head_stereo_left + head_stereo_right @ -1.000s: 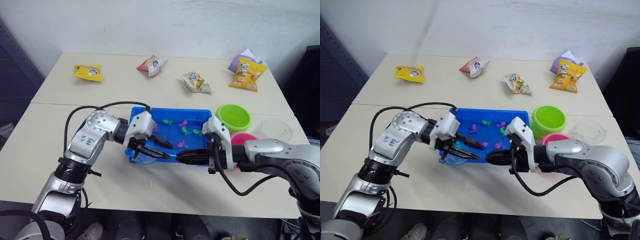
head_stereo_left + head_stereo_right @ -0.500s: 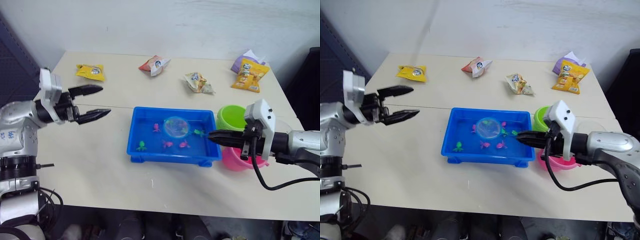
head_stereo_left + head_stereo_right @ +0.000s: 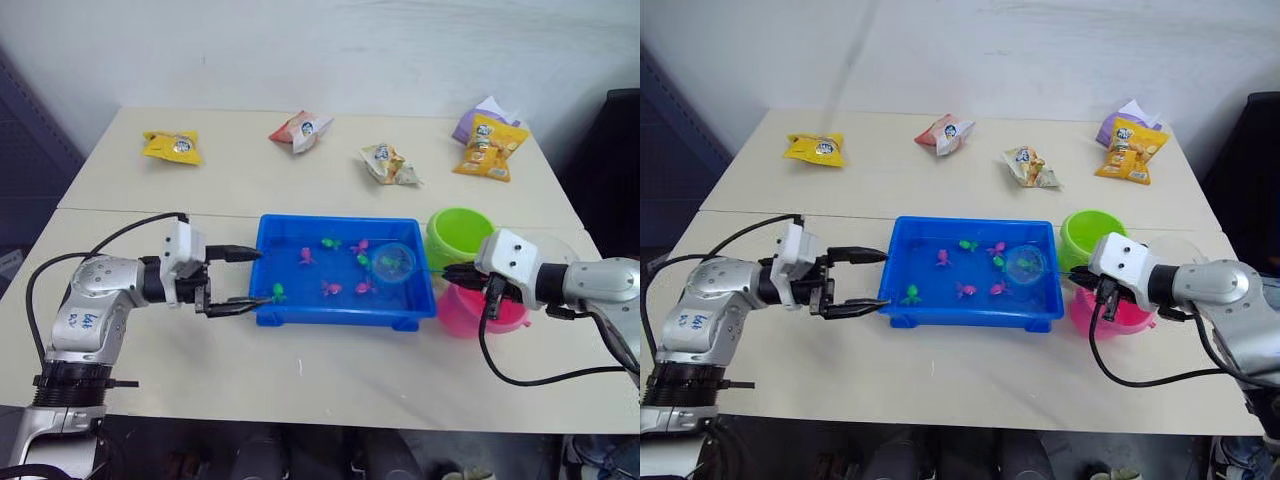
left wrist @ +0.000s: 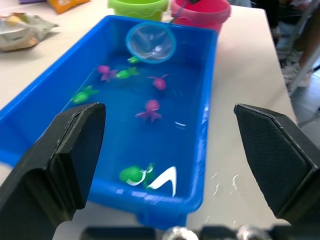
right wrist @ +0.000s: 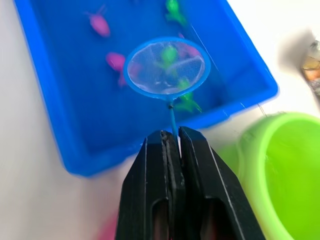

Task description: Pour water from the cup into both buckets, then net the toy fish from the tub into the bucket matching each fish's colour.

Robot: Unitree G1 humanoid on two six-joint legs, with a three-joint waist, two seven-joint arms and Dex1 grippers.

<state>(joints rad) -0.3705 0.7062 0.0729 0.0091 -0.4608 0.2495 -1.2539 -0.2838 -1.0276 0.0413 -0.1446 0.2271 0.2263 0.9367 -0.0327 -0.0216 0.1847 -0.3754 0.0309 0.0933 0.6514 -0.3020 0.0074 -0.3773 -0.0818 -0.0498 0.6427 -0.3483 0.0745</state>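
My right claw (image 5: 170, 137) is clenched on the thin handle of the net (image 5: 166, 67), over the pink bucket (image 3: 480, 312). The net's light blue hoop hangs over the right end of the tub (image 3: 290, 300), above a few fish. My left claw (image 3: 238, 280) is released, fingers wide apart, just beside the tub's left rim. Tub is bright blue, shallow, rectangular, with water and small pink fish (image 4: 151, 107) and green fish (image 4: 131, 174) scattered in it. Green bucket (image 3: 462, 233) stands just behind the pink one, at the tub's right end. Clear cup (image 3: 570, 250) is right of the buckets, partly hidden by my arm. Desk (image 3: 300, 180) is pale beige, with a seam across it. Snack packets (image 3: 385, 165) lie along the far side. White wall behind.
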